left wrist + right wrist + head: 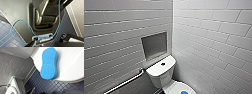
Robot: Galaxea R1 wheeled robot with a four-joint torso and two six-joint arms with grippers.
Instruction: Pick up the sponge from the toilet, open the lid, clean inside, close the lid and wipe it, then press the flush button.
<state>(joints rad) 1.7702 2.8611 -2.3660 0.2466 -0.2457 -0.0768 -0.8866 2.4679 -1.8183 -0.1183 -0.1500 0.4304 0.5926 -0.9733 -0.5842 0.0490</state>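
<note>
The white toilet [161, 72] stands in the tiled corner, with the round dark flush button [163, 64] in the middle of its tank top. The lid [177, 88] is down. The blue sponge [184, 92] lies on the lid. In the right wrist view the sponge [49, 63] overhangs the edge of the lid [71, 65]. My right gripper [48, 91] hovers open a short way from it, with nothing between its fingers. My left gripper [51, 43] is open and empty, close to the robot's own dark body.
A square niche [154, 46] is set in the wall above the tank, and a metal grab bar [126, 82] runs along the left wall. The floor [50, 85] is dark blue mosaic tile. A white fitting [11, 88] stands by the wall.
</note>
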